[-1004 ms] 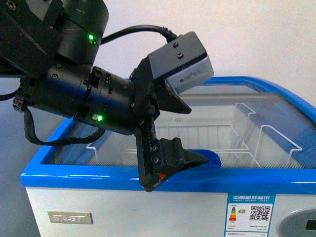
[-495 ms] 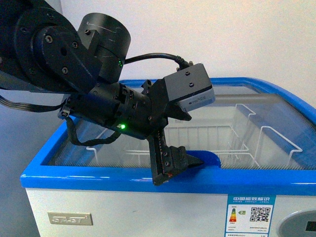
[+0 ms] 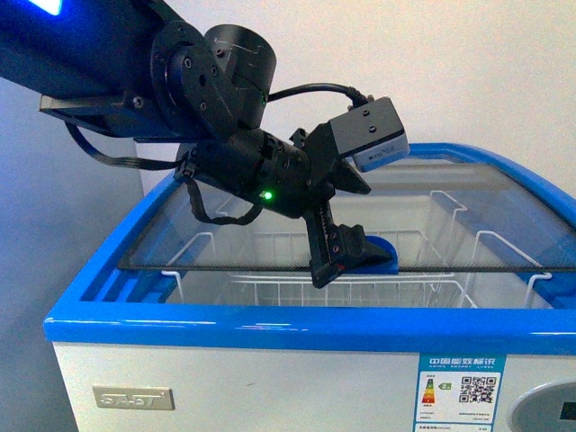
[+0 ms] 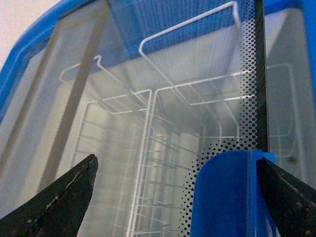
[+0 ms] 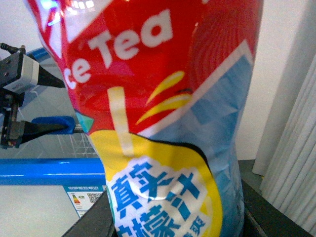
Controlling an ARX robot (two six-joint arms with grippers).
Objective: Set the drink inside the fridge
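Observation:
The fridge (image 3: 270,328) is a white chest cooler with a blue rim and a curved sliding glass lid (image 3: 270,243). My left gripper (image 3: 373,225) is open, its jaws either side of the lid's blue handle (image 3: 382,254). In the left wrist view the handle (image 4: 227,197) lies against one finger (image 4: 286,197), with the white wire basket (image 4: 163,148) below the glass. My right gripper (image 5: 173,219) is shut on the iced tea bottle (image 5: 163,113), red, yellow and blue, which fills its view. The right gripper is out of the front view.
The fridge's blue rim (image 5: 44,170) and my left gripper at the handle (image 5: 34,129) show beyond the bottle. An energy label (image 3: 461,387) is on the fridge front. A white wall stands behind, and pale curtains (image 5: 296,163) hang at the side.
My left arm has moved back over the fridge with the blue handle between its jaws. The glass lid has slid away from the front rim, uncovering the wire basket.

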